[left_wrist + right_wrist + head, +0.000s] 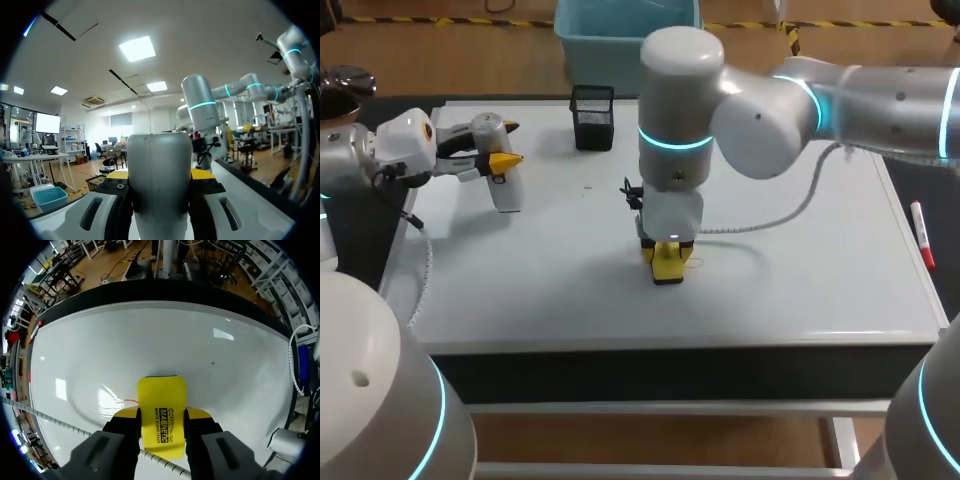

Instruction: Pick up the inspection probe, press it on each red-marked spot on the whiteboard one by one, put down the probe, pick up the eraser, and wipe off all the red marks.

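Observation:
My left gripper (503, 162) is at the whiteboard's (800, 260) far left, raised above it and shut on the inspection probe (506, 185), a white-grey cylinder. In the left wrist view the probe (160, 185) fills the gap between the yellow fingertips (202, 173). My right gripper (667, 252) points straight down at mid-board, shut on the yellow eraser (667, 266), which rests on the surface. In the right wrist view the eraser (161, 422) sits between the fingers (127, 413), and a thin red mark (129, 401) shows beside it on the whiteboard (150, 340).
A black mesh pen holder (592, 117) stands at the board's far edge, left of the right arm. A red marker (923, 235) lies on the dark table strip beyond the board's right edge. A coiled cable (60, 424) runs across near the right gripper.

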`<state>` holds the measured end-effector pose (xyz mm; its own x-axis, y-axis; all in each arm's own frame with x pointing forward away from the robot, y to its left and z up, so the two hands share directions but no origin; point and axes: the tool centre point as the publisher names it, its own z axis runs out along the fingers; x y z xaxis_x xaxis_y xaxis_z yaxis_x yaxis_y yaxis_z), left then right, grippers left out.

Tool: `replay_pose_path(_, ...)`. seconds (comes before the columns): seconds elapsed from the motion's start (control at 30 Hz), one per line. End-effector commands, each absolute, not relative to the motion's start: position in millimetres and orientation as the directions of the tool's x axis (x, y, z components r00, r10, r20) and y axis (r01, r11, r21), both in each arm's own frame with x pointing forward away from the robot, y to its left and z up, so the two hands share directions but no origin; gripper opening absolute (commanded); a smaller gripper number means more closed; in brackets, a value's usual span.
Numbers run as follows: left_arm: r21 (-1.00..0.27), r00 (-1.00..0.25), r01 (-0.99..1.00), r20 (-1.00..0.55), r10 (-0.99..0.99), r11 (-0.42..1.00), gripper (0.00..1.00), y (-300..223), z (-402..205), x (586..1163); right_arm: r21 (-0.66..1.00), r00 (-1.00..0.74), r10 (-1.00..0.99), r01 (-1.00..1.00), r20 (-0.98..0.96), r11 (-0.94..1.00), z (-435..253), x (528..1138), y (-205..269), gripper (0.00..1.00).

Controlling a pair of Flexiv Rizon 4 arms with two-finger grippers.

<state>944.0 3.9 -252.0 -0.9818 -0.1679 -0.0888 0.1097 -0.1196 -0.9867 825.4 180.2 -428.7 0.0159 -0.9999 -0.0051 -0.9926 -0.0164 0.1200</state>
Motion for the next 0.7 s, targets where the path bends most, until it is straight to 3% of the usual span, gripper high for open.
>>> replay_pose_path(0.03, -0.987, -0.981, 0.111, -0.09, -0.169, -0.12, 0.0, 3.7, -251.1, 943.5, 0.125, 0.016, -1.0, -0.992, 0.008, -0.015, -434.2, 826.5, 179.8, 0.0)
replay_pose_path(0.7, -0.987, -0.981, 0.111, -0.09, -0.169, -0.12, 0.0, 3.7, -251.1, 943.5, 0.13, -0.11, -0.993, -0.985, 0.037, 0.114, -439.3, 812.0, 101.3, 0.0)
